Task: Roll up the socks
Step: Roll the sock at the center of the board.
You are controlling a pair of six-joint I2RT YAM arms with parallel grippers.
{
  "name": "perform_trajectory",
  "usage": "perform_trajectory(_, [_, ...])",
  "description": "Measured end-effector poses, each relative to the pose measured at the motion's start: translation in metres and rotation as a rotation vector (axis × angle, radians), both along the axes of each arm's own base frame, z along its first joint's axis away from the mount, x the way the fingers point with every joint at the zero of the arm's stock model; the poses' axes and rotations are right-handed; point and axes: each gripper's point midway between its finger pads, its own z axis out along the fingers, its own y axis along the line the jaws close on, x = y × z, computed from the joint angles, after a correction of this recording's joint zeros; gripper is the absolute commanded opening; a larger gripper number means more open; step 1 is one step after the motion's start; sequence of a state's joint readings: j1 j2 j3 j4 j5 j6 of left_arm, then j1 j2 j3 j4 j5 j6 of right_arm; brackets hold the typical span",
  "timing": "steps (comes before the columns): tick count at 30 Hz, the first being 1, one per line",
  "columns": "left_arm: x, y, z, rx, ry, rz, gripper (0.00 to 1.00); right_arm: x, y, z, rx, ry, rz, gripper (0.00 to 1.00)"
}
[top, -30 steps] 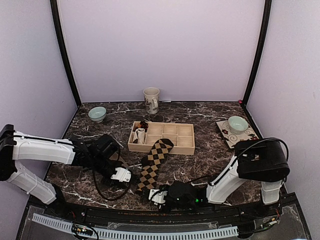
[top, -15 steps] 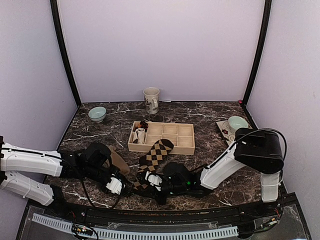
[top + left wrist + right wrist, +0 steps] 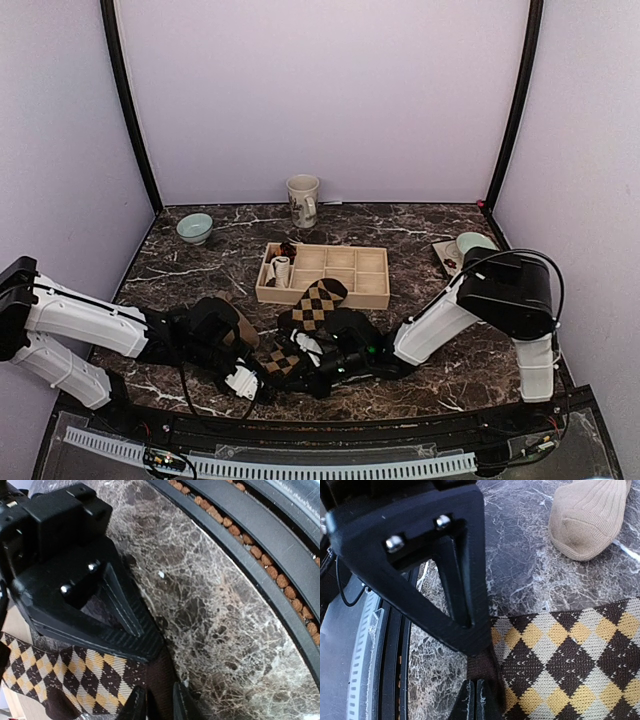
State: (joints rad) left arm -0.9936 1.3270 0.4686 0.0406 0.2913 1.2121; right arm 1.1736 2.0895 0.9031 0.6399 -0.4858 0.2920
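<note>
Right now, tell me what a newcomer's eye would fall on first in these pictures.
The argyle sock, dark brown with cream diamonds, runs from the wooden tray toward the near edge. Both tools meet at its near end: the right tool is pinched on the fabric, and the left tool straddles it. A tan sock lies beside.

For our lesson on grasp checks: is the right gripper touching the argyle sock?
Touching. The right wrist view shows the right gripper shut, pinching the dark edge of the argyle sock.

Bare tabletop [image 3: 200, 275] left of the wooden tray [image 3: 365, 296]; argyle sock [image 3: 312, 305] against its near wall.
</note>
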Motion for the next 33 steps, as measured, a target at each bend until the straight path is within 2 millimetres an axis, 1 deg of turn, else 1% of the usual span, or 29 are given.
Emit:
perform_trajectory(5, [0.005,0.001,-0.013,0.039,0.008,0.027,0.11,0.000,0.000,0.000,0.002,0.039,-0.010,0.00])
perform_trajectory(10, [0.009,-0.001,-0.013,0.045,0.006,0.046,0.01,0.000,-0.001,0.000,0.007,0.047,-0.021,0.00])
perform_trajectory(12, [0.009,0.000,-0.013,0.046,0.006,0.050,0.00,0.000,-0.001,0.000,0.008,0.050,-0.023,0.01])
perform_trajectory(14, [0.010,-0.001,-0.013,0.047,0.013,0.060,0.00,0.001,-0.001,0.000,0.008,0.049,-0.024,0.08])
perform_trajectory(17, [0.011,-0.004,-0.012,0.059,0.041,0.074,0.00,0.000,-0.004,0.002,0.018,0.040,-0.024,0.27])
perform_trajectory(19, [0.010,-0.007,-0.009,0.071,0.076,0.079,0.00,-0.001,-0.008,0.005,0.027,0.022,-0.029,0.32])
perform_trajectory(21, [0.011,-0.010,-0.002,0.074,0.118,0.088,0.00,0.000,-0.018,0.010,0.041,-0.027,-0.045,0.40])
perform_trajectory(23, [0.010,-0.014,0.006,0.071,0.163,0.092,0.00,-0.001,-0.039,0.009,0.036,-0.071,-0.076,0.51])
perform_trajectory(25, [0.007,-0.016,0.012,0.070,0.206,0.097,0.00,-0.003,-0.061,0.008,0.051,-0.119,-0.099,0.58])
perform_trajectory(27, [0.003,-0.016,0.015,0.074,0.251,0.104,0.00,-0.003,-0.081,0.009,0.066,-0.174,-0.131,0.59])
perform_trajectory(29, [-0.001,-0.015,0.016,0.081,0.289,0.108,0.00,-0.002,-0.091,0.008,0.065,-0.227,-0.158,0.59])
perform_trajectory(31, [-0.007,-0.012,0.013,0.099,0.326,0.105,0.00,0.000,-0.092,0.009,0.056,-0.285,-0.174,0.57])
perform_trajectory(33, [-0.012,-0.009,0.009,0.124,0.355,0.102,0.00,-0.001,-0.090,0.013,0.054,-0.353,-0.176,0.56])
